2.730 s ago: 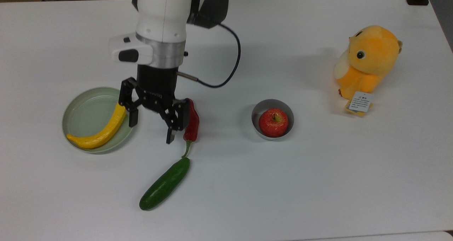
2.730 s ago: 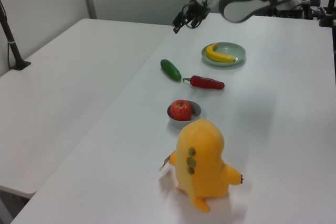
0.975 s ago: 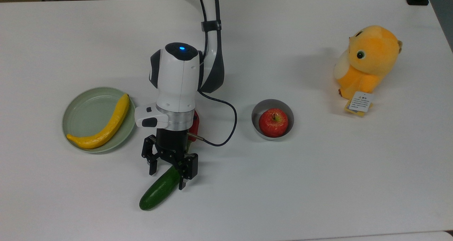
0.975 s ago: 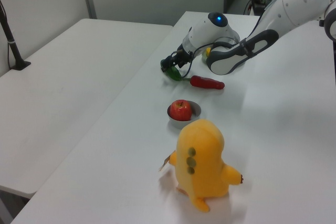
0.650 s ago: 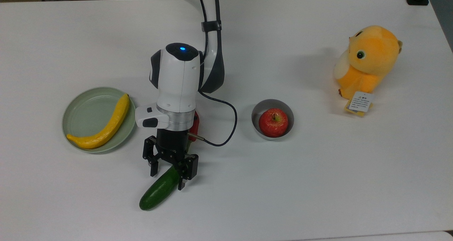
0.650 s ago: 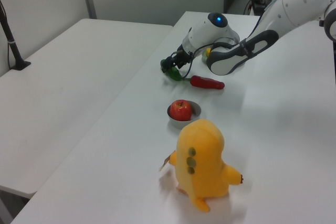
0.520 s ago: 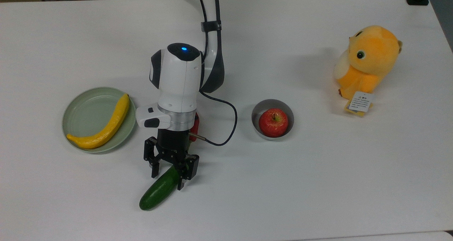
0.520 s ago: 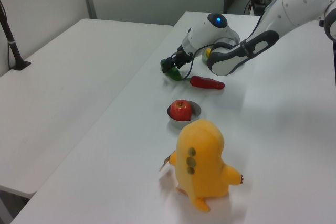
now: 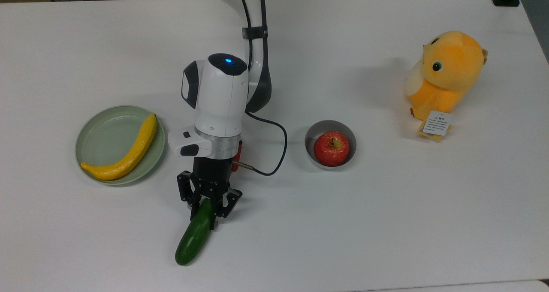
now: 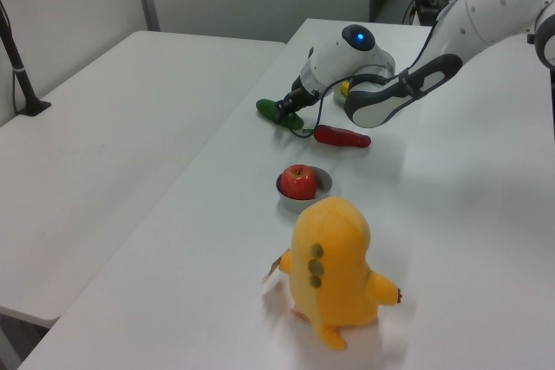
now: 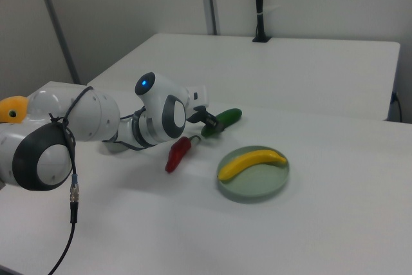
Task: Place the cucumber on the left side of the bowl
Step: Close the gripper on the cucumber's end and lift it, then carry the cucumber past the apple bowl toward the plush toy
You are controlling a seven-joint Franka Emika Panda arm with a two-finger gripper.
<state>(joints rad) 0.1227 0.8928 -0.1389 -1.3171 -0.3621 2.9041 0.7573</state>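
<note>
The dark green cucumber (image 9: 194, 236) (image 10: 270, 109) (image 11: 223, 120) lies near the table's front edge in the top view. My gripper (image 9: 205, 213) (image 10: 290, 114) (image 11: 209, 123) is shut on its upper end, one black finger on each side. The small grey metal bowl (image 9: 316, 130) (image 10: 319, 188) holds a red apple (image 9: 331, 149) (image 10: 299, 182) and stands to the right of the gripper in the top view, well apart from the cucumber.
A pale green plate (image 9: 99, 134) (image 11: 257, 184) carries a yellow banana (image 9: 125, 151) (image 11: 250, 161) at the top view's left. A red chili (image 10: 342, 136) (image 11: 177, 153) lies mostly under my arm. An orange plush toy (image 9: 446, 71) (image 10: 333, 270) sits at the top view's right.
My gripper came down over the cucumber's upper end and its fingers closed on it. The cucumber has swung to point more steeply down in the top view.
</note>
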